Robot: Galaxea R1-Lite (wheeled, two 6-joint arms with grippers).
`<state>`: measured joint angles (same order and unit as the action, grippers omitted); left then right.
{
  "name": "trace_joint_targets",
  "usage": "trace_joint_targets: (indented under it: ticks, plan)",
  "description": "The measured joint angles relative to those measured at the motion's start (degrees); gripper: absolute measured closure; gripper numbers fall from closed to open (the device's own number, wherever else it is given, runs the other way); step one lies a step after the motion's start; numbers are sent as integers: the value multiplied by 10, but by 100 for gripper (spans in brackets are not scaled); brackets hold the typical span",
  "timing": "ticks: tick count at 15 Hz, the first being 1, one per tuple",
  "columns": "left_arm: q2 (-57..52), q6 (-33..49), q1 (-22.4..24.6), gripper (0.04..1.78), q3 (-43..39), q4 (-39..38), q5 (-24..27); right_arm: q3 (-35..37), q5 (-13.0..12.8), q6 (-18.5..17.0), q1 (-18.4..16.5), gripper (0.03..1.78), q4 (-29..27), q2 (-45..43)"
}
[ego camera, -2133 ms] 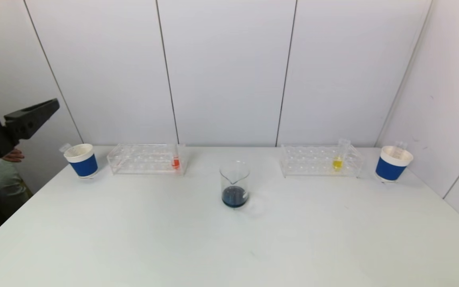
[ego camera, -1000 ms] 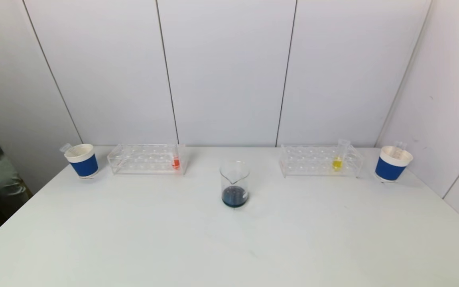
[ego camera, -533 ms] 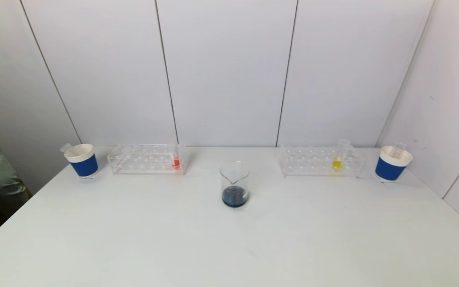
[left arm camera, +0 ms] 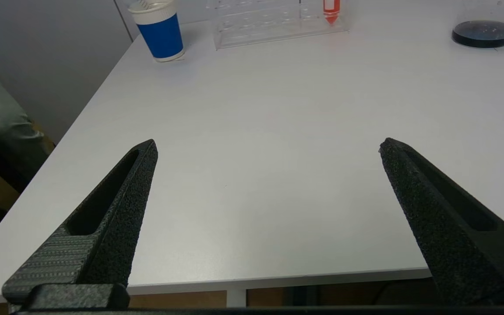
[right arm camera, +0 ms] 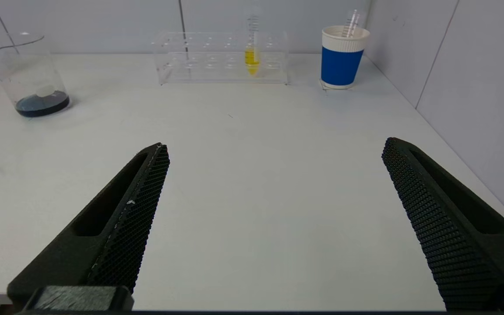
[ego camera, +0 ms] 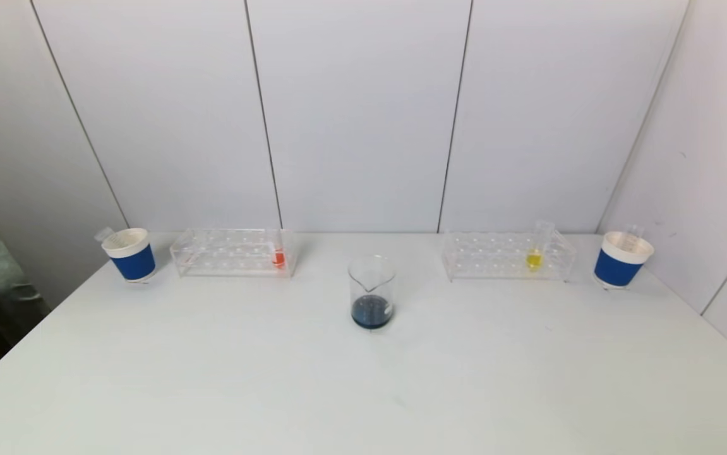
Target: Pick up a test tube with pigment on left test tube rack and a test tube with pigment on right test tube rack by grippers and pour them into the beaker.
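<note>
Both arms hang back at the near edge of the white table [ego camera: 211, 379], out of the head view. The left gripper [left arm camera: 267, 146] is released, jaws spread wide with only bare tabletop between them. The right gripper [right arm camera: 273, 146] is the same story: wide apart, gripping nothing.

From the table's centre, the beaker [ego camera: 371, 292] stands upright just toward twelve o'clock, a dark blue pool in its bottom. Out at ten o'clock sits the left test tube rack [ego camera: 232, 251], clear plastic, with the orange test tube [ego camera: 279, 255] upright in its end slot nearest the beaker. At two o'clock, the right test tube rack [ego camera: 507, 255] carries the yellow test tube [ego camera: 535, 251], upright, toward its outer end.

Just beyond each rack stands a blue paper cup, the left cup [ego camera: 129, 254] at nine o'clock of its rack, the right cup [ego camera: 622, 258] at three o'clock of its own, each with a clear tube leaning inside.
</note>
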<state>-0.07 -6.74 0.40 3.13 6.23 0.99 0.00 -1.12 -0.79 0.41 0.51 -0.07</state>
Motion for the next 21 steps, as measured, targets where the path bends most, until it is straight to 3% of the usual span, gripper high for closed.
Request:
trace_joint_targets:
  ticks: [8, 21]
  plan:
    - [0, 61, 0, 5, -13, -16, -5, 0, 0, 0, 0, 4, 0, 0]
    - [0, 62, 0, 5, -13, -16, -5, 0, 0, 0, 0, 4, 0, 0]
